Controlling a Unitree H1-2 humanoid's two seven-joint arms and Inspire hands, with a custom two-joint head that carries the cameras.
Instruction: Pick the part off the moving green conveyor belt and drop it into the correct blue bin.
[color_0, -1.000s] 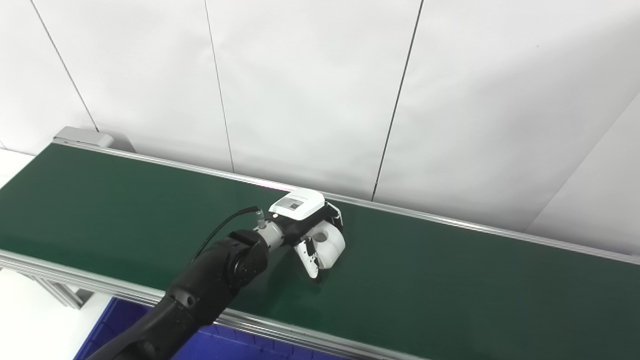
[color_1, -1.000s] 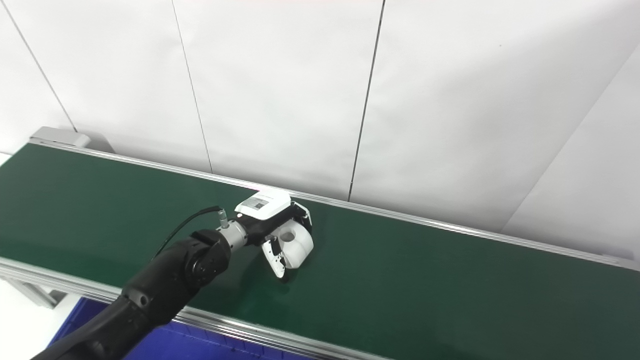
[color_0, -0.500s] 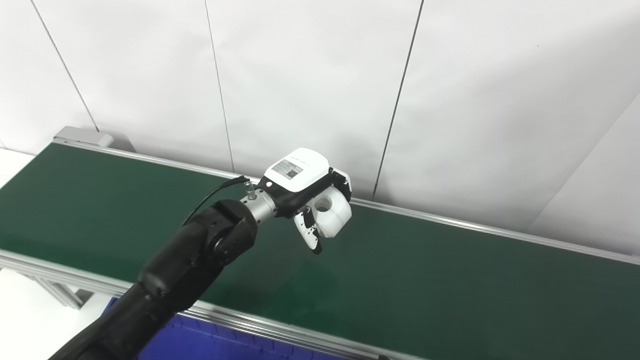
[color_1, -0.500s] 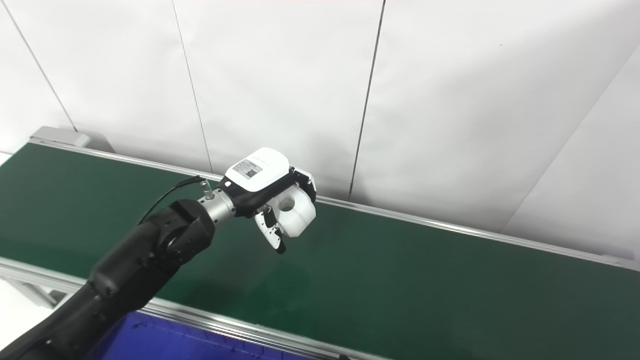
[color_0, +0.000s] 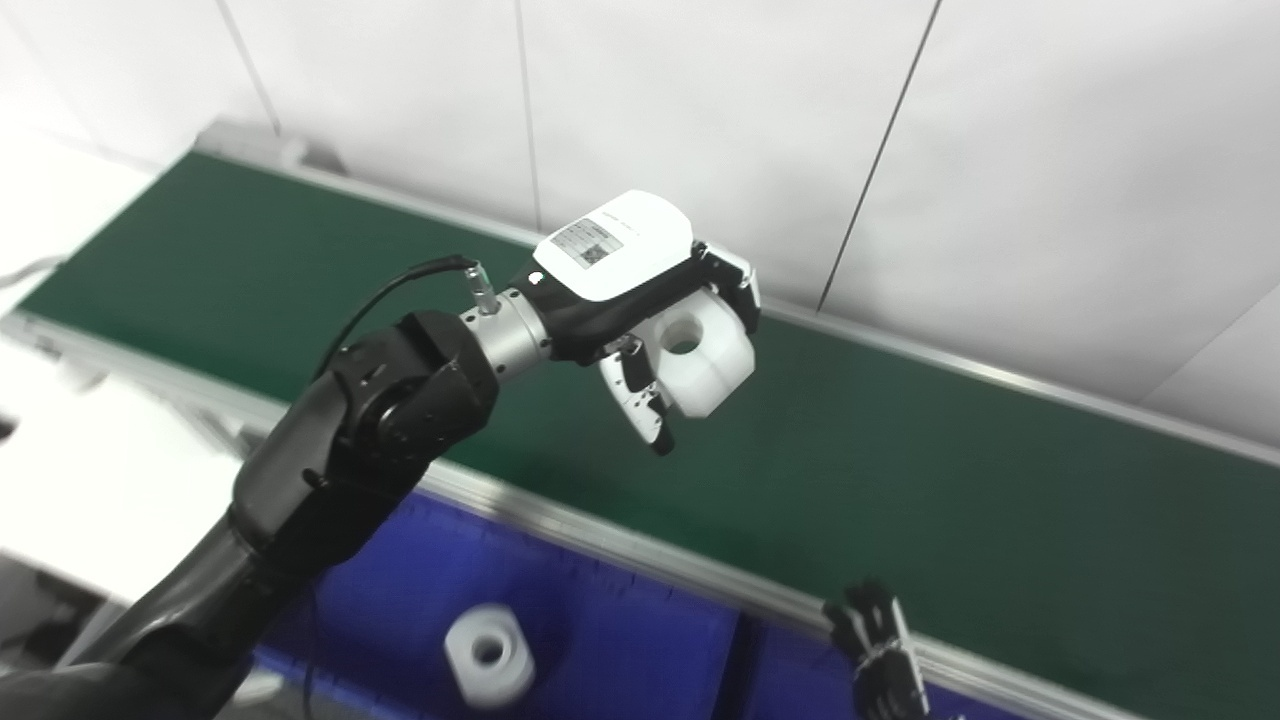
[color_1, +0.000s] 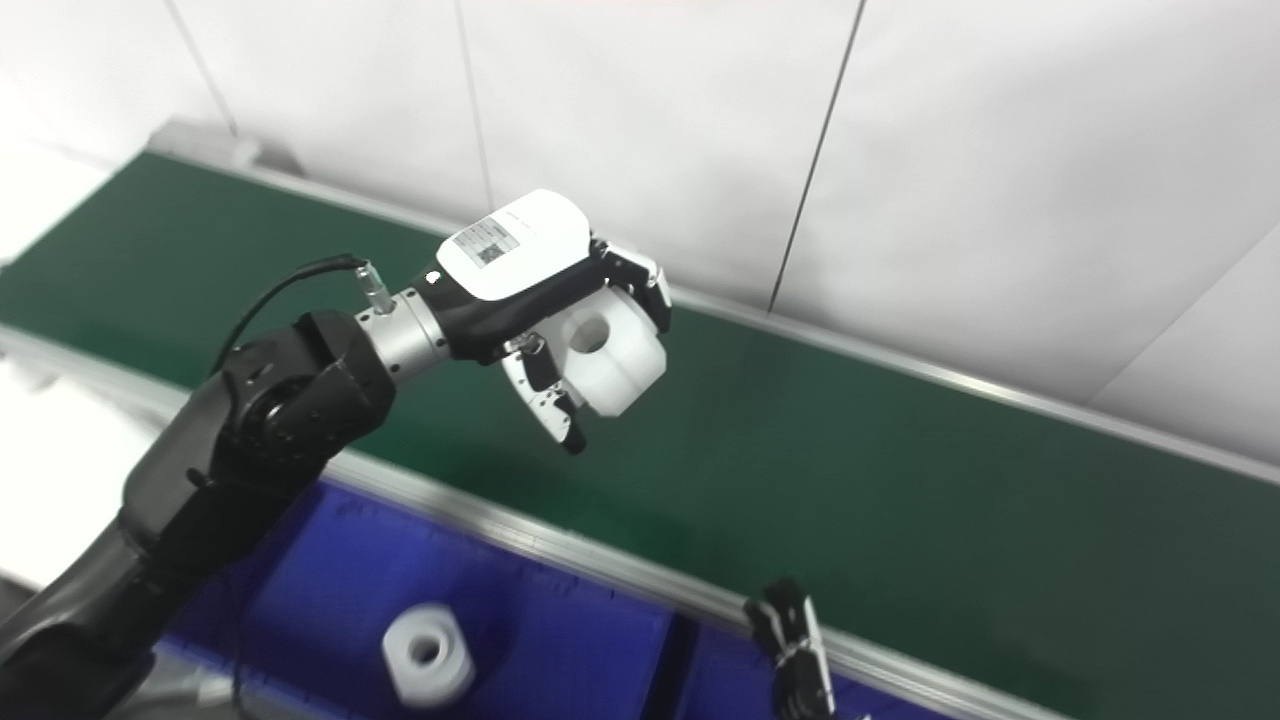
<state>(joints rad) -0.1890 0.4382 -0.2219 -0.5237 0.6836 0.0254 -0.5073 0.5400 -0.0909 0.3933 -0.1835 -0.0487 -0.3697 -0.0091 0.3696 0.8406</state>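
My left hand (color_0: 640, 290) is shut on a white chunky part with a round hole (color_0: 700, 355) and holds it in the air above the green conveyor belt (color_0: 900, 470). The same hand (color_1: 545, 270) and part (color_1: 610, 350) show in the right eye view. Below the belt's near rail a blue bin (color_0: 600, 640) holds another white ring-shaped part (color_0: 488, 655). Only the fingertips of my right hand (color_0: 880, 650) show at the bottom edge, just in front of the belt's near rail; its state cannot be made out.
The belt's metal near rail (color_0: 620, 540) runs between the belt and the blue bins. A divider (color_0: 735, 660) separates a second blue bin to the right. A white panelled wall (color_0: 900, 150) stands behind the belt. A white surface (color_0: 90, 480) lies at left.
My left hand has risen further off the belt with the white part. The camera has tilted down, bringing the blue bins, the part inside and my right fingertips into view.
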